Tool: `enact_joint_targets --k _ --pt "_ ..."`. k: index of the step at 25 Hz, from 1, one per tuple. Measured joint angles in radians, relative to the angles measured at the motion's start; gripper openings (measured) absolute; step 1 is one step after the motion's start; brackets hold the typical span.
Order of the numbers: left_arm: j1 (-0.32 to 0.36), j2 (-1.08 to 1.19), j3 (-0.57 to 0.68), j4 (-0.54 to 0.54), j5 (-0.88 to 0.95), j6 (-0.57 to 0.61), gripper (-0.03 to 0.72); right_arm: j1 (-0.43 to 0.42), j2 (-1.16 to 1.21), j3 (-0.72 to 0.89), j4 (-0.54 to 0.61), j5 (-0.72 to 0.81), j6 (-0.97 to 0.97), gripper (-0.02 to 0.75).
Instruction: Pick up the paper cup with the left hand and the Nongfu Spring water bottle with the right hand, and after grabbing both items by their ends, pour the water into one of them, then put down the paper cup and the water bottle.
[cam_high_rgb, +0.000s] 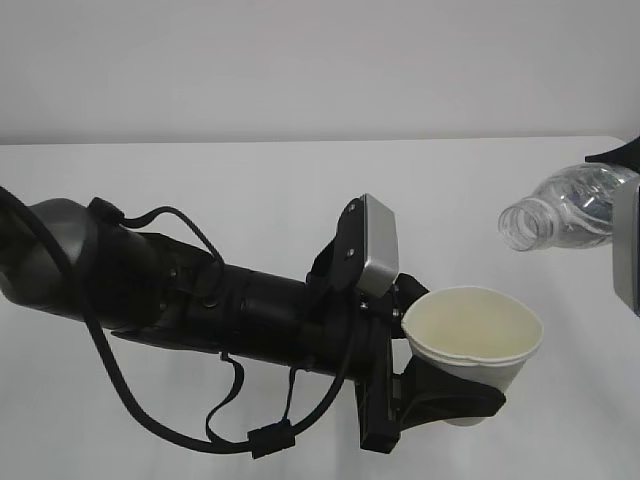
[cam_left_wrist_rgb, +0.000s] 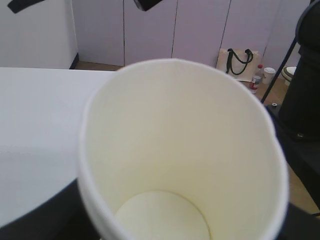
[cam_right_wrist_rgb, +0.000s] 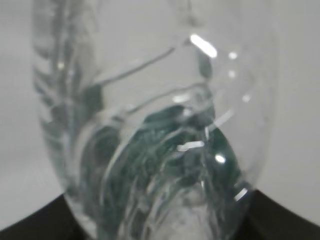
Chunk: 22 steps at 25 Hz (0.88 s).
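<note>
A: From outside, where did the paper cup (cam_high_rgb: 472, 345) sit?

B: Clenched in the left pincer (cam_high_rgb: 430, 385), mouth up, above the surface (cam_high_rgb: 250, 190). The Nongfu Spring water bottle (cam_high_rgb: 565, 210) lay near-level up and right of it, neck toward the cup, not yet over the rim.

A: Left wrist?

B: Cup (cam_left_wrist_rgb: 180, 150) empty inside.

A: Right wrist?

B: Bottle (cam_right_wrist_rgb: 155, 130) filled the frame, grasped by the right pincer (cam_right_wrist_rgb: 160, 225).

Lab-like room: bare white table (cam_high_rgb: 250, 190), plain wall panels (cam_left_wrist_rgb: 150, 30), tote bag (cam_left_wrist_rgb: 238, 63) on floor.
</note>
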Motion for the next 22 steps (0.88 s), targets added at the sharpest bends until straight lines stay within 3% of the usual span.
enact_joint_targets --k 22 --pt "0.0 0.0 0.0 -0.004 -0.002 0.0 0.476 0.0 0.0 0.0 0.0 0.0 -0.031 0.416"
